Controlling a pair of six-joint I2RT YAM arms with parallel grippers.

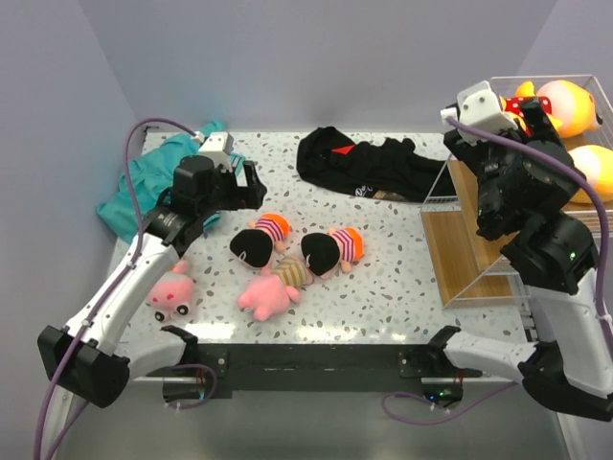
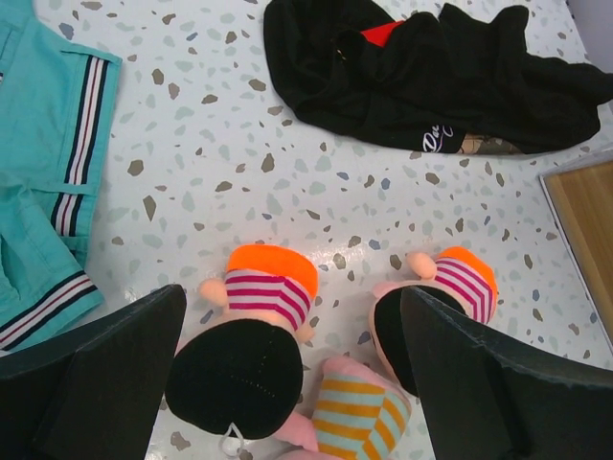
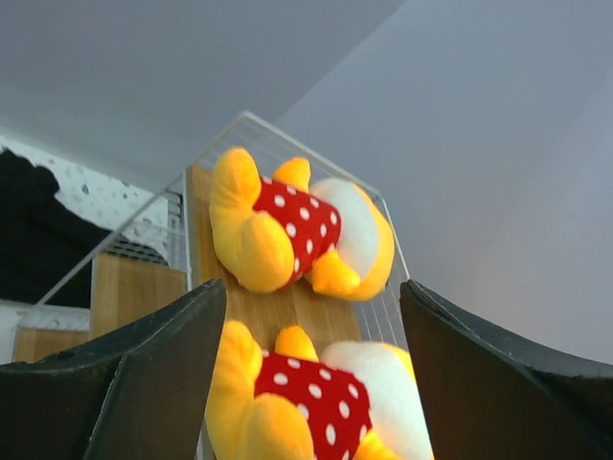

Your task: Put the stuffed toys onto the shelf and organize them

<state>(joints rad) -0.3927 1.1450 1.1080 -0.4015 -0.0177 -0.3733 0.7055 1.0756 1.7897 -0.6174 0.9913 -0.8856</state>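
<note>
Well, my left claw [image 2: 292,335] hangs wide over open bench [image 2: 287,192] — a doll [image 2: 239,374] right beneath; my right claw [image 3: 311,297], parted, faces the shelf [image 3: 134,283] edge, bears [image 3: 287,230] just ahead.

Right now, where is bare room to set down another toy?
The lower board of the shelf is bare. The table is free between the black garment and the striped dolls, and from the dolls to the shelf. Crowded: the top tier, with two bears.

Lower bear [image 3: 306,402] cut by bottom edge; right arm [image 1: 522,192] hides part of shelf [image 1: 469,249]; garment lettering [image 2: 436,142] unreadable; teal shirt [image 2: 43,172] cropped left.
</note>
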